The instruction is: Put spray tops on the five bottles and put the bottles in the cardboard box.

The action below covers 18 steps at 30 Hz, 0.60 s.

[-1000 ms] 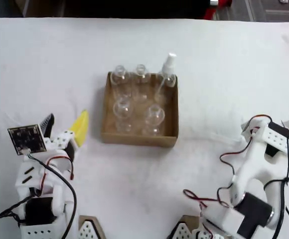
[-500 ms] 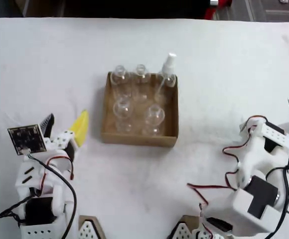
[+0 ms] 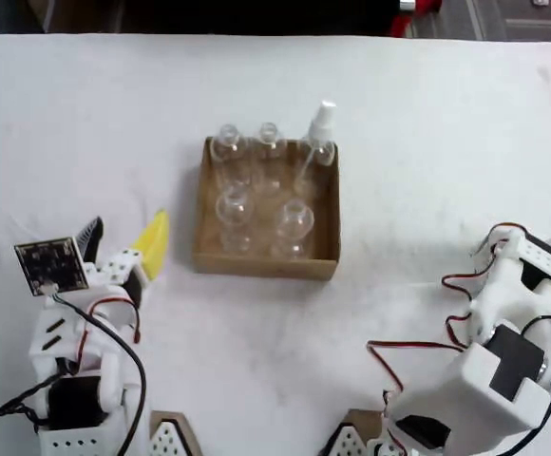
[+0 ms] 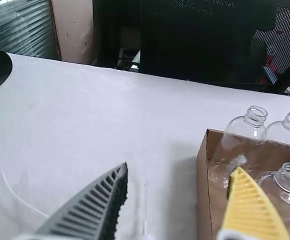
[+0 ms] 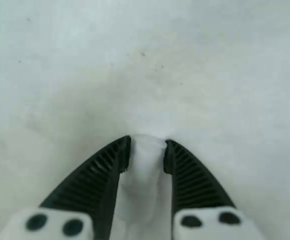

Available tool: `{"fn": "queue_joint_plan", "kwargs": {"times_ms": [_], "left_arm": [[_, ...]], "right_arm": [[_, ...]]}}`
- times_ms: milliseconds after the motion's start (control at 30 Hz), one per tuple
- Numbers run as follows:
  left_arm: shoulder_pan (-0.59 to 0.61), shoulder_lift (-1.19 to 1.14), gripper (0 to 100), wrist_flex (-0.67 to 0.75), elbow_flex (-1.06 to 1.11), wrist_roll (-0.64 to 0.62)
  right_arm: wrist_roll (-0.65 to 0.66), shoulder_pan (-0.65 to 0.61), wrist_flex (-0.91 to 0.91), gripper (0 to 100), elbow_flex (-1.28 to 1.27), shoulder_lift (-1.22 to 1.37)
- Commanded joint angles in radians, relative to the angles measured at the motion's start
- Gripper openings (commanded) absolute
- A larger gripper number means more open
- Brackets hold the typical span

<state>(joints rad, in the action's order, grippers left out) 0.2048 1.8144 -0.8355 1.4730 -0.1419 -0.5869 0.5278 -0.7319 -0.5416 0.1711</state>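
An office-like room: window blinds (image 4: 15,25), mesh chair (image 4: 285,35), white-covered table (image 4: 60,115).

Right gripper (image 5: 147,145), tips pointing to twelve o'clock, its black ribbed fingers (image 5: 100,175) pressed against a white object (image 5: 144,170) from the nine and three o'clock sides, the object's shape too blurred to tell, over a pale table (image 5: 145,60) extending toward twelve o'clock.

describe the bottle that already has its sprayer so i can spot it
Find the cardboard box on the table. Of the five clear bottles standing in it, take the far row's right end in the high view. That bottle alone wears a white spray top; the rest have open necks.
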Motion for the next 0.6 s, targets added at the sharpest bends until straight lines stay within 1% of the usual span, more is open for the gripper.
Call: {"fn": "queue_joint_plan", "kwargs": {"times_ms": [0,167,200,333,367,567], "left_arm": [[-0.012,0.007,30,0.029,-0.009,0.009],[-0.012,0.007,30,0.029,-0.009,0.009],[-0.012,0.007,30,0.029,-0.009,0.009],[-0.012,0.007,30,0.029,-0.009,0.009],[-0.012,0.007,30,0.029,-0.009,0.009],[-0.012,0.007,30,0.029,-0.009,0.009]], "right_arm": [[0.026,-0.022,-0.007,1.8,0.061,-0.047],[0.032,-0.024,-0.087,1.8,0.061,-0.124],[0.058,-0.024,-0.102,1.8,0.061,-0.139],[0.267,-0.033,-0.142,1.8,0.061,-0.186],[0.287,-0.039,-0.142,1.8,0.060,-0.191],[0.295,-0.067,-0.136,1.8,0.060,-0.191]]}}
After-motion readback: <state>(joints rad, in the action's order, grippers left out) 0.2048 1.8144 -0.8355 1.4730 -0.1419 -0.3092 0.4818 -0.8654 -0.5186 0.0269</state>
